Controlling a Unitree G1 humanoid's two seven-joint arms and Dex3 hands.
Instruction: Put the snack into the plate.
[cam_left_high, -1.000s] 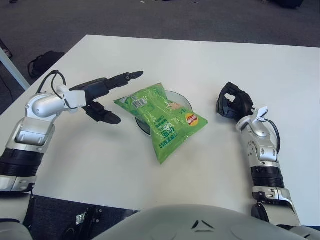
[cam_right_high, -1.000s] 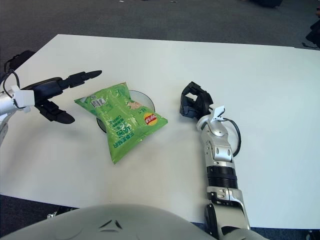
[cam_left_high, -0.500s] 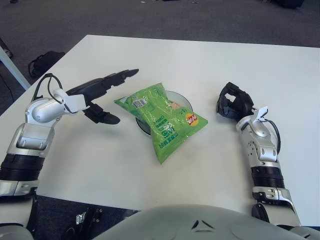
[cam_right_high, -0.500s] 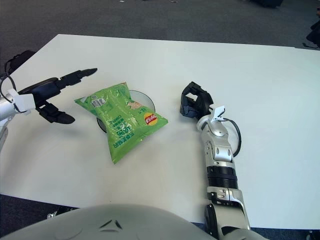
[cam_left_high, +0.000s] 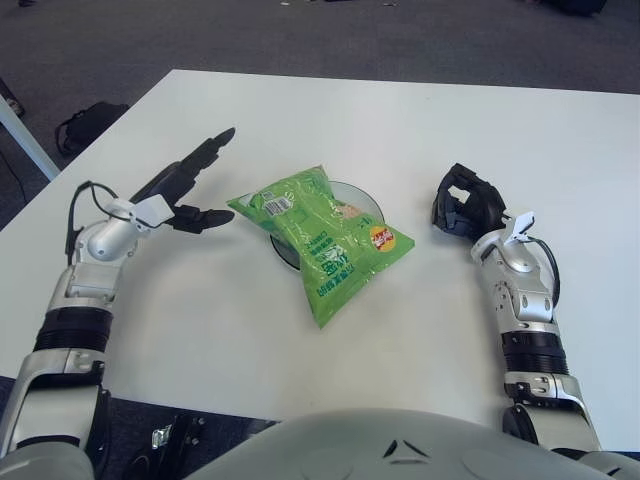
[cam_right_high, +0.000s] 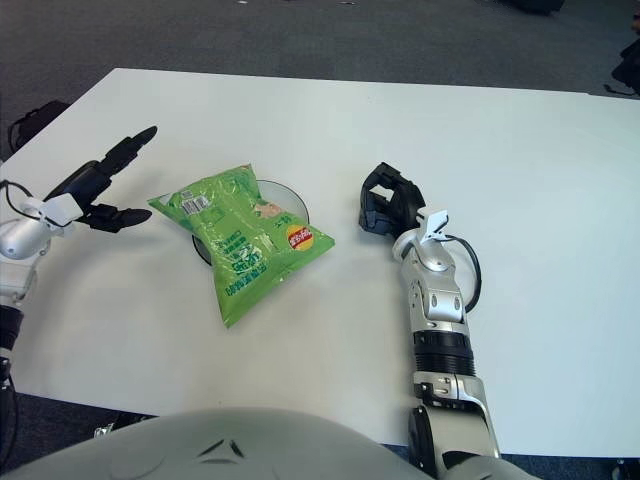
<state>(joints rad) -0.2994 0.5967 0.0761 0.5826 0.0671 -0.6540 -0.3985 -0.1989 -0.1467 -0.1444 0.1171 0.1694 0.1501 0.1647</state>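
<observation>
White table (cam_left_high: 420, 120): occupying most of both views; dark floor showing beyond its far edge.

Green snack bag (cam_left_high: 325, 235): lying across the plate, its upper part covering most of the dish, its lower end hanging past the near rim onto the table. No hand is touching it.

Plate (cam_left_high: 368, 203): sitting near the table's middle, only its far-right rim and a sliver at the near-left showing from under the bag.

Left hand (cam_left_high: 185, 190): hovering left of the bag, apart from it, fingers spread and holding nothing.

Right hand (cam_left_high: 465, 207): showing right of the plate, fingers curled inward, gripping nothing.

Black bag (cam_left_high: 88, 124): lying on the floor off the table's left edge. The left eye view is showing it whole; the right eye view is catching only a part at its left border.
</observation>
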